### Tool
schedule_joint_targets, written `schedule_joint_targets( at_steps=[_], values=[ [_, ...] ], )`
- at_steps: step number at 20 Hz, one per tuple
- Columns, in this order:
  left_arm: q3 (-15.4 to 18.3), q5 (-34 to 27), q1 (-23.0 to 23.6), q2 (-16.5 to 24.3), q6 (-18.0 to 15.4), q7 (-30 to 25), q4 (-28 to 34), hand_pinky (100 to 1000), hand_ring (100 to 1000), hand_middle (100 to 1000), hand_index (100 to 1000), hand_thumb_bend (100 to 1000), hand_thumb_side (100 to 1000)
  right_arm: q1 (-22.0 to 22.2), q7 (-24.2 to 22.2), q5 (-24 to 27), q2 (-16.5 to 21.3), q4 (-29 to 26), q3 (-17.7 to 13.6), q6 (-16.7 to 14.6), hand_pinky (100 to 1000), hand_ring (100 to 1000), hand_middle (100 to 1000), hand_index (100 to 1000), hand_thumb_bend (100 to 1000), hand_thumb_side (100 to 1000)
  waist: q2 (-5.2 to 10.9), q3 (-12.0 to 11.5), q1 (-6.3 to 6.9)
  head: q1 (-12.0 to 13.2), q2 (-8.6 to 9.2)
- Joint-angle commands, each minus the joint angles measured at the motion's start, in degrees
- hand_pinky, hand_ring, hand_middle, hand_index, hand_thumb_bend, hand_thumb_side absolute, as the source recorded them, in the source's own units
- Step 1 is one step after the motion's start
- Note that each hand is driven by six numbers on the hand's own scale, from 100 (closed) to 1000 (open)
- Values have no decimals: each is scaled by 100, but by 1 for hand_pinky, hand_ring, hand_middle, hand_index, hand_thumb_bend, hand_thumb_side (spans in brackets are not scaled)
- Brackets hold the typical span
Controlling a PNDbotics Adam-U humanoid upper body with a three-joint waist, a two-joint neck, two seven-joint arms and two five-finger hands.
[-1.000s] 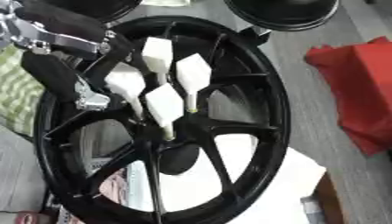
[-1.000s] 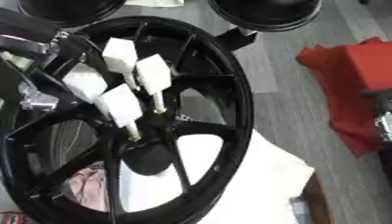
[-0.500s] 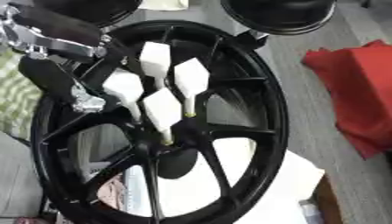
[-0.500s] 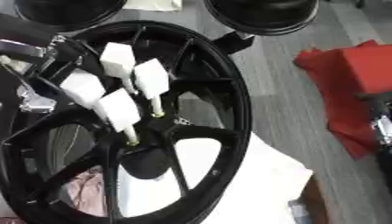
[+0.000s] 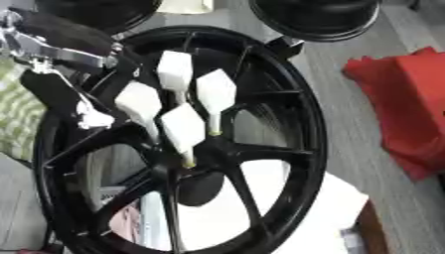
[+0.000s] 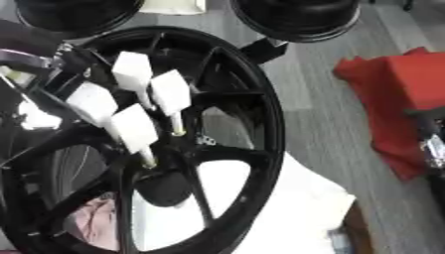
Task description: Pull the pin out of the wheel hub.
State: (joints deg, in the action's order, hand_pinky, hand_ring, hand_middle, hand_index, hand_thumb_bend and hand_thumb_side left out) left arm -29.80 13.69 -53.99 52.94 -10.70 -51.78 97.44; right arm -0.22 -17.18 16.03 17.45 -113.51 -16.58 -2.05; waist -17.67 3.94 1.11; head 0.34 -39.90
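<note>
A large black spoked wheel (image 5: 300, 119) fills the middle of both views. Its hub (image 5: 228, 149) sits where the spokes meet. My left hand (image 5: 183, 124) comes in from the upper left, its black and silver wrist over the rim. Its black fingers with silver tips reach over the wheel's upper left, and white-headed pins with thin yellowish ends stand at the hub. A black and silver part (image 6: 431, 141) at the right edge of the right eye view may be my right hand.
Red cloth (image 5: 407, 106) lies on the grey floor to the right. Two black round objects (image 5: 317, 17) stand beyond the wheel's top. White sheet material (image 6: 300, 203) lies under the wheel's lower right, and green-striped fabric (image 5: 16, 124) lies at the left.
The left hand's fingertips have come no nearer to the hub. The wheel has stayed where it was.
</note>
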Motion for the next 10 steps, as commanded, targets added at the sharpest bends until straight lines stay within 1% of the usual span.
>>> schedule_joint_targets(
  at_steps=[1,4,7,8,10],
  values=[
    [92,22,-104,67,-74,-19,-14,841,822,784,896,106,449,-27,-16,-41,78,-81,-43,-17,982,760,504,594,126,166,73,9,-8,-9,73],
    [80,-22,-108,47,-73,-19,-29,827,802,755,872,100,450,-29,-14,-42,71,-82,-48,-20,982,759,504,594,125,166,65,12,-13,-10,73],
    [56,-34,-109,38,-85,-19,-32,822,779,701,834,100,460,-34,-6,-40,66,-84,-55,-24,983,760,504,594,124,166,54,13,-17,3,76],
    [50,-35,-109,36,-91,-19,-31,816,763,661,793,100,458,-36,-4,-40,64,-85,-56,-24,983,760,504,595,124,166,51,13,-18,9,77],
    [47,-32,-110,33,-104,-19,-29,803,732,610,724,100,450,-39,0,-36,64,-87,-60,-25,983,760,504,595,123,166,49,12,-21,16,79]
  ],
)
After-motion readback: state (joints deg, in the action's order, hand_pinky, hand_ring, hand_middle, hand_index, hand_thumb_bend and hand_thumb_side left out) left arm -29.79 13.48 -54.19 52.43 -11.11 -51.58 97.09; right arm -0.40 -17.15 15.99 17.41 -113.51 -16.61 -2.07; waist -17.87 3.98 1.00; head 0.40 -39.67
